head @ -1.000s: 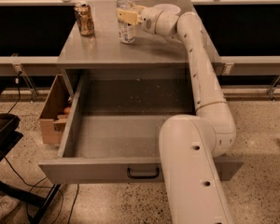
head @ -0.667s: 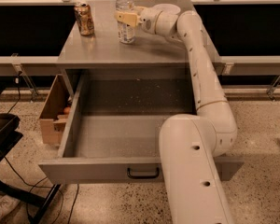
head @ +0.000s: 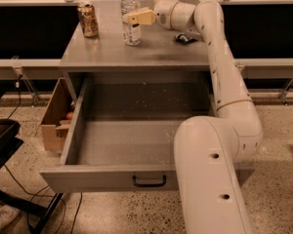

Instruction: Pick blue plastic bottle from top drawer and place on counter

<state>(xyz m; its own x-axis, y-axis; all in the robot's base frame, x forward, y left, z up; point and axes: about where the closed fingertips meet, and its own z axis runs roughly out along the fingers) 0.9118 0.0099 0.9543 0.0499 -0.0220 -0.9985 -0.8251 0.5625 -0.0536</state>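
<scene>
The blue plastic bottle stands upright on the counter, toward its back middle. It is clear, with a white cap and a white label. My gripper is at the bottle's mid-height, reaching in from the right and crossing in front of it. The top drawer is pulled fully open below the counter. Its speckled floor is bare, and the dark handle is on the front panel.
A brown-gold drink can stands on the counter's back left. A small dark object lies on the counter to the right of the bottle. My arm's large white links cover the drawer's right side. A cardboard box sits on the floor to the left.
</scene>
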